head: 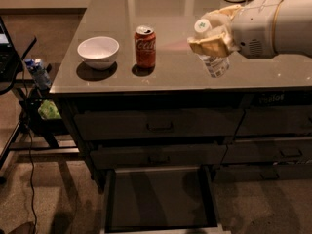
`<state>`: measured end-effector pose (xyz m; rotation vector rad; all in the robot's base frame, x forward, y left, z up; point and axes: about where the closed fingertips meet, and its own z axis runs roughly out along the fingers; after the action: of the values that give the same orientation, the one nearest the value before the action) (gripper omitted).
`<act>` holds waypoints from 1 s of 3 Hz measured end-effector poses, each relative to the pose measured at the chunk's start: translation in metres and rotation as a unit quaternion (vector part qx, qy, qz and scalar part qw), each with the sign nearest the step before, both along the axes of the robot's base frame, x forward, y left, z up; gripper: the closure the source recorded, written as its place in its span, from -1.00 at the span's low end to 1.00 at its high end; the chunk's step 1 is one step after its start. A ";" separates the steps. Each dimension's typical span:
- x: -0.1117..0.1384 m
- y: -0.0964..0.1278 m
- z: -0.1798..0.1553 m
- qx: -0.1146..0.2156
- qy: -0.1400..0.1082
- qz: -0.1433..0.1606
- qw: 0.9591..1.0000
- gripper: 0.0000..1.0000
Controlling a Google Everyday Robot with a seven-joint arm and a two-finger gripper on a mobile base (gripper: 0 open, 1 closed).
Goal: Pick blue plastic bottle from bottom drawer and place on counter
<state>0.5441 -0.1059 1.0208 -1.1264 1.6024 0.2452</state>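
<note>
Gripper (208, 45) over tabletop (170, 4) near front edge, jaws pinching tilted blue plastic bottle (216, 65), off to right of Coca-Cola can (145, 47). Risk: let go while tilted, likely topples and rolls off edge toward open bottom drawer (158, 199); needs uprighting first

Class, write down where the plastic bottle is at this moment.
In the camera view the bottle is right of centre, clamped in the gripper over the counter near its front edge, to the right of the soda can.
</note>
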 end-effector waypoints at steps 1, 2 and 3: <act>0.008 0.000 0.002 0.017 0.012 0.001 1.000 1.00; 0.033 -0.003 0.003 0.053 0.035 0.008 0.998 1.00; 0.055 -0.002 0.004 0.072 0.057 0.021 0.996 1.00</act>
<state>0.5987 -0.1074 1.0253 -1.0509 1.6335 0.4534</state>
